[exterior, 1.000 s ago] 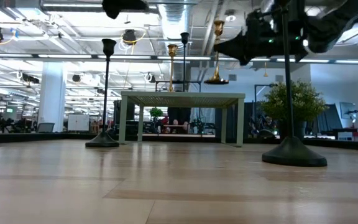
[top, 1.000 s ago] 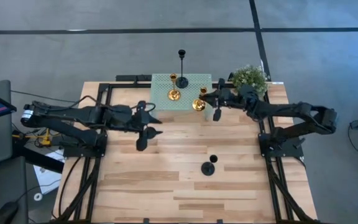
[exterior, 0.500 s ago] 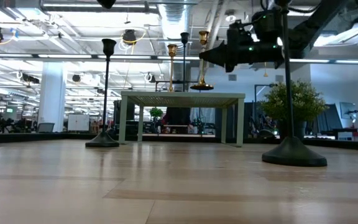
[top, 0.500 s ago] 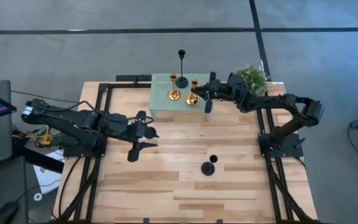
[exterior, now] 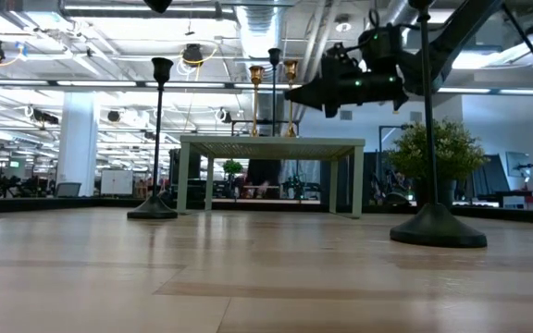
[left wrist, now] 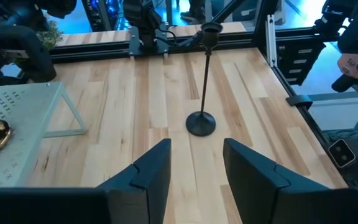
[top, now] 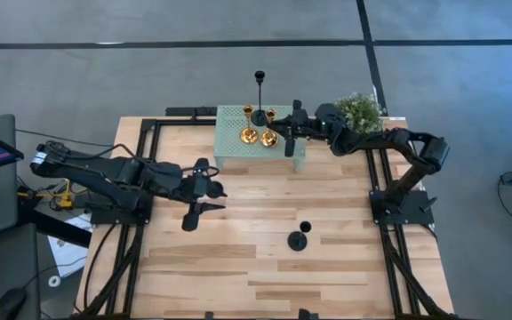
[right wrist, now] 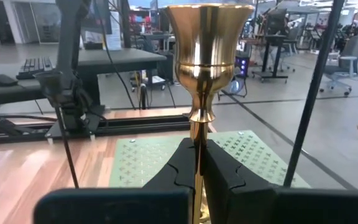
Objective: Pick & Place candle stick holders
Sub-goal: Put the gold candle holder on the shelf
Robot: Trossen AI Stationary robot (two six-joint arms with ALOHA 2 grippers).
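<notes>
A small green perforated stand (top: 232, 124) stands at the table's far middle. On it are a gold holder (top: 248, 135) and a tall black holder (top: 260, 98). My right gripper (top: 282, 136) is shut on a second gold holder (exterior: 291, 92), upright over the stand beside the first. Whether its base touches the stand top I cannot tell. A black holder (top: 299, 238) stands by its round base on the wood at the near right. Another black holder (exterior: 158, 139) stands on the table left of the stand, beneath my left gripper (top: 213, 197), which is open and empty. My right gripper pinches the gold holder's thin stem (right wrist: 196, 134), just below the cup, between its two fingers (right wrist: 219, 171). The fingers come level from the table's right side and lie across the stem. The holder stands upright in the hold; its base is hidden in the wrist view.
A bushy green plant (top: 358, 111) stands at the far right corner, behind my right arm. Black frame rails run along the table's left and right sides. Bare wood lies in the table's middle and near part (top: 256, 267).
My right gripper has carried the gold holder toward the table's far left, from over the right part of the stand's top to farther left over it, and has come down; the holder stays upright next to the other gold one. My left gripper has drifted a little toward the near left.
</notes>
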